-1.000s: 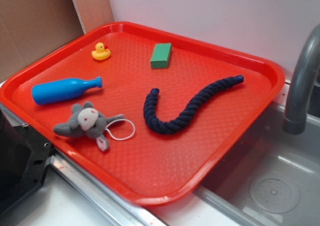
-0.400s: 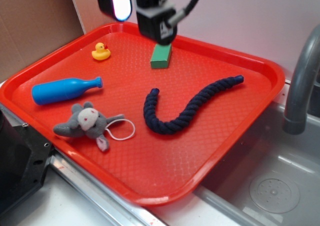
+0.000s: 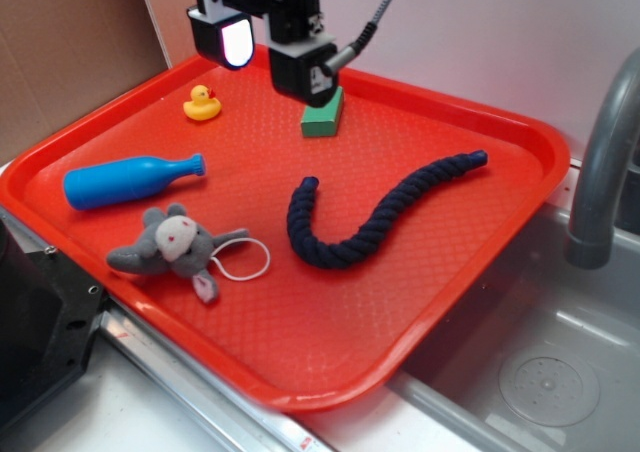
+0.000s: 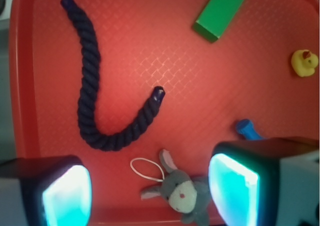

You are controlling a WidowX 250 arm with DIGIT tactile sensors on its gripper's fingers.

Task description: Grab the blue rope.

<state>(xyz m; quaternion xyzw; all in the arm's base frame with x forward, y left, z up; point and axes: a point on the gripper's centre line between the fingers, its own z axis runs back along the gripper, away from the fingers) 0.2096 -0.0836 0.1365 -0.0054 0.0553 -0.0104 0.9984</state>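
Note:
The blue rope (image 3: 385, 217) is a thick, dark navy twisted cord lying in a J-shaped curve on the red tray (image 3: 330, 322), right of centre. In the wrist view the blue rope (image 4: 89, 56) runs down the left side and hooks back up toward the middle of the tray (image 4: 165, 51). My gripper (image 3: 262, 60) hangs open high above the tray's far part, up and to the left of the rope and apart from it. From the wrist camera the gripper (image 4: 150, 196) shows two lit fingers spread wide with nothing between them.
A green block (image 3: 323, 112) lies just behind the gripper. A yellow duck (image 3: 201, 103), a bright blue toy bottle (image 3: 125, 180) and a grey plush animal (image 3: 170, 244) occupy the tray's left half. A grey faucet (image 3: 605, 162) and sink (image 3: 540, 362) stand at right.
The arm came into view from the top over the far part of the tray, then moved lower. The rope and the other objects have not moved.

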